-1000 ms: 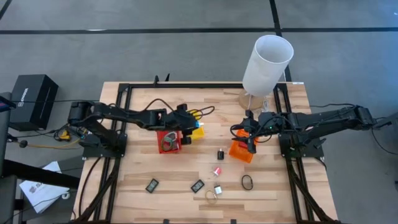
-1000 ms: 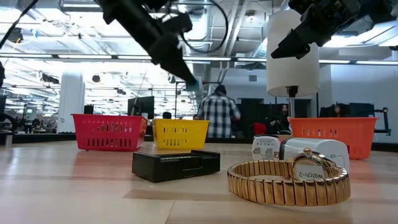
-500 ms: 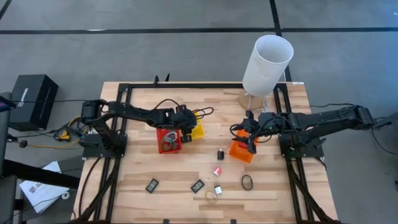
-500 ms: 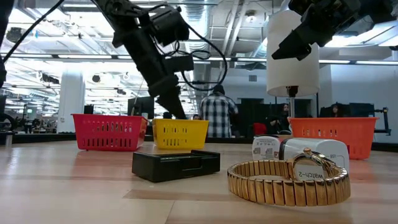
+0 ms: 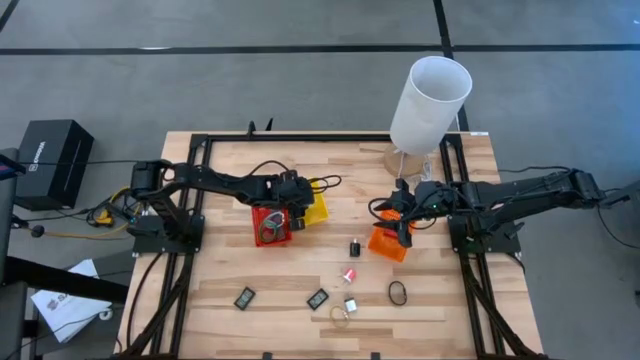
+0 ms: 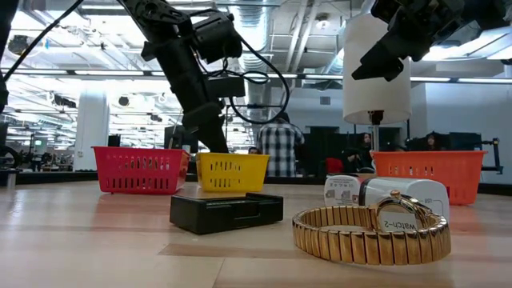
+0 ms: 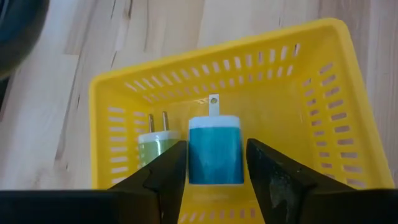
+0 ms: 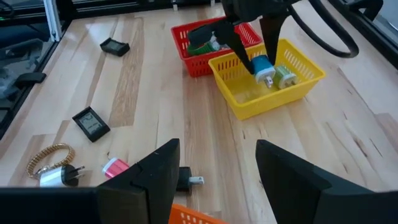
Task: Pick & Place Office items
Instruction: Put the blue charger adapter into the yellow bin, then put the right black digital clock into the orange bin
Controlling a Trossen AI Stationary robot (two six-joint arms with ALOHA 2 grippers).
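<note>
Left wrist view puts the blue charger (image 7: 214, 149) right between your left gripper (image 7: 216, 163) fingers, inside the yellow tray (image 7: 348, 93) beside a green plug (image 7: 155, 142); whether the pads pinch it or have let go, I cannot tell, so part them fully and lift straight up clear of the rim. In the high view, that arm reaches from centre-left, wrist tipped down; the right gripper (image 5: 403, 226) hangs spread over the orange tray (image 5: 385, 244), centre-right.
</note>
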